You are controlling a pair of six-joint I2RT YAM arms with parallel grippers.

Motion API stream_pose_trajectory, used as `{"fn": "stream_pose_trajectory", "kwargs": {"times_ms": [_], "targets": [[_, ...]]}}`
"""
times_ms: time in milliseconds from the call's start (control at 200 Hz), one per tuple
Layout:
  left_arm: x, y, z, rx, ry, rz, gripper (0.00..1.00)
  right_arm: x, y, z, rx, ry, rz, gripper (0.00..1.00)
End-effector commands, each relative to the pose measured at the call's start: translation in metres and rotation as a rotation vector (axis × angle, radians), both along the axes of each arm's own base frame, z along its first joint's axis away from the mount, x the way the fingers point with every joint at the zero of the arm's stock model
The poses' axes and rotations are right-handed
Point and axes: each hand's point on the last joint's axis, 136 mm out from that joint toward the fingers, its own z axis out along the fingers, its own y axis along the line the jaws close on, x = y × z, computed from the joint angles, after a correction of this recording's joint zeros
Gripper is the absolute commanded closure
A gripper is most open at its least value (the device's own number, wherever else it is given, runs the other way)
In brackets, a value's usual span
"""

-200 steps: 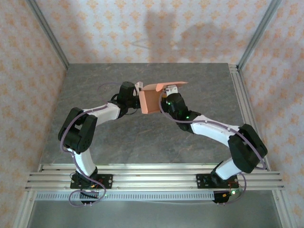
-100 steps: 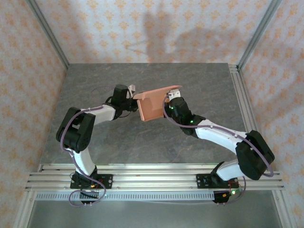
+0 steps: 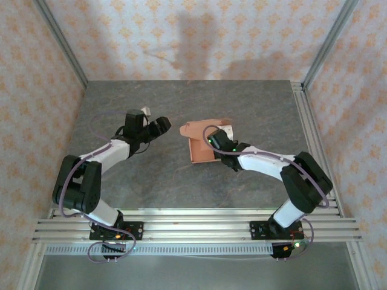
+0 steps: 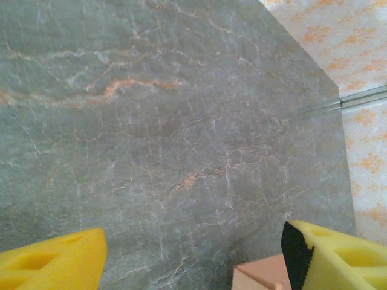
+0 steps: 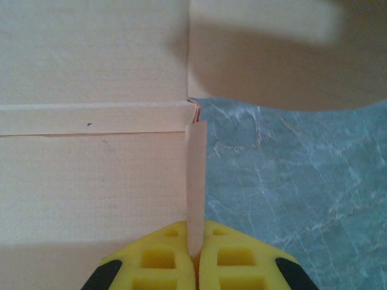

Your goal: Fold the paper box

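Note:
The paper box (image 3: 198,151) is salmon-orange card, partly folded, resting low on the grey table right of centre, with a flap (image 3: 195,128) raised at its far side. My right gripper (image 3: 211,143) is shut on one of its thin upright walls (image 5: 195,181); the yellow fingertips (image 5: 171,260) pinch that edge, and a flat panel (image 5: 91,181) spreads to the left. My left gripper (image 3: 158,125) stands open a short way left of the box, touching nothing. In the left wrist view its yellow fingers (image 4: 51,261) are wide apart, and a box corner (image 4: 260,278) shows near the right one.
The grey marbled table (image 3: 151,175) has an aluminium rail (image 3: 305,121) along its right side and rails (image 3: 193,223) at the near edge by the arm bases. Patterned walls (image 3: 36,90) close in the left, back and right.
My left gripper has opened, let go of the box and drawn back to the left. The right gripper has brought the box down and slightly right, still gripping it.

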Motion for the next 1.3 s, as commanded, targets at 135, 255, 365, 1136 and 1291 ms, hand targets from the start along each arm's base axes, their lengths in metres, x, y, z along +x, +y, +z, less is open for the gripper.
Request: {"fn": "stream_pose_trajectory", "kwargs": {"times_ms": [135,255,365,1136,1291], "targets": [[-0.006,0.009,0.003,0.102,0.001,-0.005,0.22,-0.007,-0.013,-0.026,-0.059,0.091,-0.13,1.0],[-0.006,0.009,0.003,0.097,0.002,-0.005,0.22,-0.01,-0.014,-0.042,-0.087,0.132,-0.14,1.0],[-0.006,0.008,0.004,0.089,0.001,-0.003,0.22,-0.012,-0.016,-0.06,-0.129,0.191,-0.144,1.0],[-0.008,0.016,0.02,0.159,-0.037,-0.006,0.17,0.005,-0.002,0.009,-0.022,0.045,-0.106,0.48],[0.002,0.011,0.031,0.212,-0.116,-0.069,0.07,0.004,0.002,0.04,0.038,-0.041,-0.002,0.3]]}}
